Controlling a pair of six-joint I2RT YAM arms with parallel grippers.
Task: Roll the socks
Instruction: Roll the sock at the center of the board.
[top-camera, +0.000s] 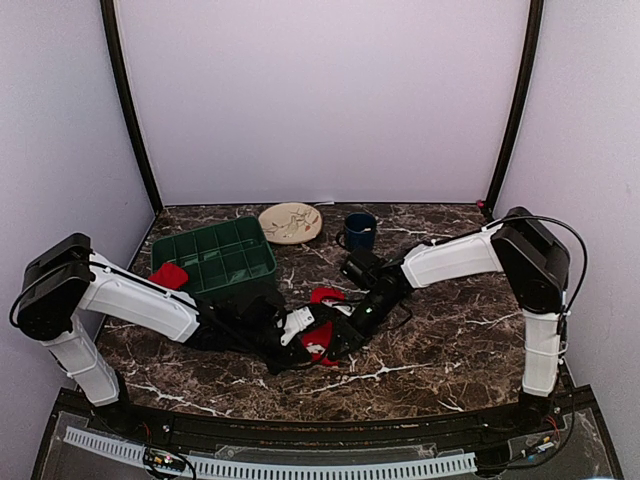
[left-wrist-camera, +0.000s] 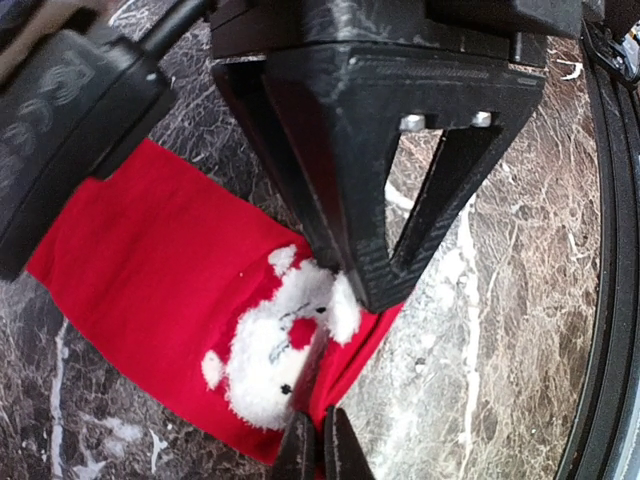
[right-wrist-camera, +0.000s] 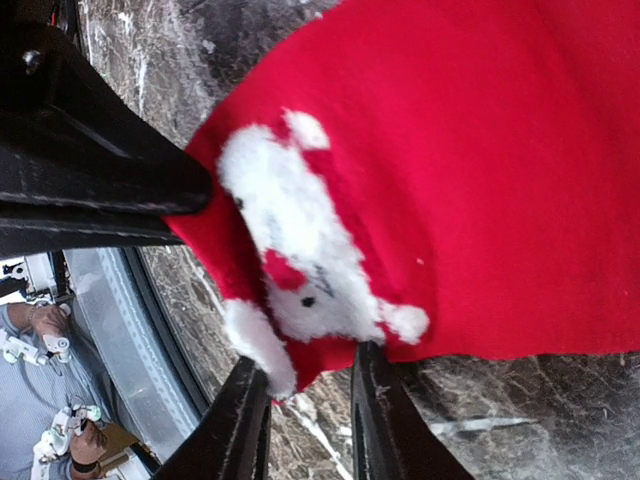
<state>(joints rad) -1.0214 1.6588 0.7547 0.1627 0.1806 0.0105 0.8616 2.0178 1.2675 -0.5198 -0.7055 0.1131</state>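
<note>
Nearer than the crate (top-camera: 215, 256) and to its right, a red sock (left-wrist-camera: 150, 270) with a white fuzzy figure lies on the tabletop (top-camera: 450, 330). The left tool (left-wrist-camera: 318, 450) is clamped on its edge. The right tool (right-wrist-camera: 305, 420) stands close by, with the sock's corner between its fingers. Another sock (top-camera: 168, 275) sits bunched at the crate's near left corner. To the right of the crate are a plate (top-camera: 290, 222) and a cup (top-camera: 358, 231).

**A robot test booth, not a home**

I see a lab cell: plain pale walls (top-camera: 320, 100) boxed in by black frame posts (top-camera: 128, 110), a marble-patterned table (top-camera: 450, 345), and a slotted cable duct (top-camera: 270, 466) along its near edge.
</note>
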